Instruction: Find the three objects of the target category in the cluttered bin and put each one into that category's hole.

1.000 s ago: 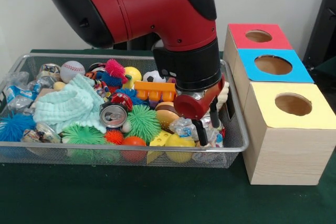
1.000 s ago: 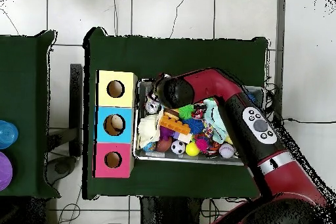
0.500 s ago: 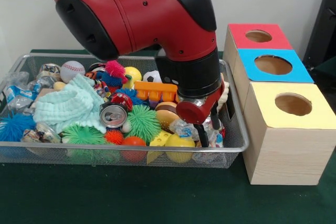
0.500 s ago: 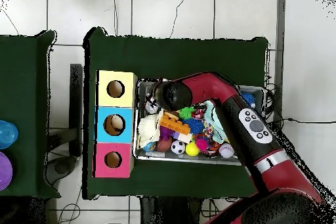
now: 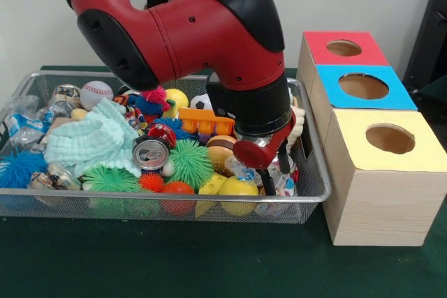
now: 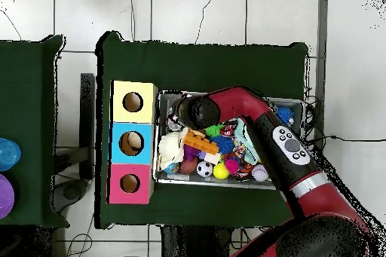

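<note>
Arm (image 5: pixel 188 26) has swung lower over the cluttered bin (image 5: pixel 42 204) across the last second. Gripper (image 5: pixel 276 176) now sinks onto a clear packet (image 5: pixel 244 169) at the bin's corner nearest the yellow box (image 5: pixel 384 172). Fingers straddle it, jaws released; grasp looks imminent.

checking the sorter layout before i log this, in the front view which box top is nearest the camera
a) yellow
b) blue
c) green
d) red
a, in the front view the yellow-topped box stands closest to the camera, with the blue-topped box behind it and the red-topped box farthest back, all three beside the wire-mesh tray.
</note>
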Robot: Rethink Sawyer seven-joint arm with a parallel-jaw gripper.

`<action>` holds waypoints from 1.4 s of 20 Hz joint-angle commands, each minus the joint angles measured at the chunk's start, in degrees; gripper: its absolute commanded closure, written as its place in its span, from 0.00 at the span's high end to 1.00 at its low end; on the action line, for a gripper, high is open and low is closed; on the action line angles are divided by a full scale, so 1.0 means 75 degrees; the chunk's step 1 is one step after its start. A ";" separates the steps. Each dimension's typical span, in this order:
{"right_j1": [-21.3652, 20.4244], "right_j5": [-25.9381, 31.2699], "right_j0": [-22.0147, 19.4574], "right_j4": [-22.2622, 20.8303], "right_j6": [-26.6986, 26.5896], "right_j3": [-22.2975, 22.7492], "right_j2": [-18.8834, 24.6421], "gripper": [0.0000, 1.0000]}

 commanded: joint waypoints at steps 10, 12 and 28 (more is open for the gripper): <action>-0.0347 0.1037 0.0449 0.0079 -0.0424 0.0315 -0.1008 0.00; -0.0483 0.0984 0.0479 0.0192 -0.0379 0.0461 -0.0970 0.00; -0.1351 0.0758 0.1023 0.0791 0.0095 0.0780 -0.1245 0.00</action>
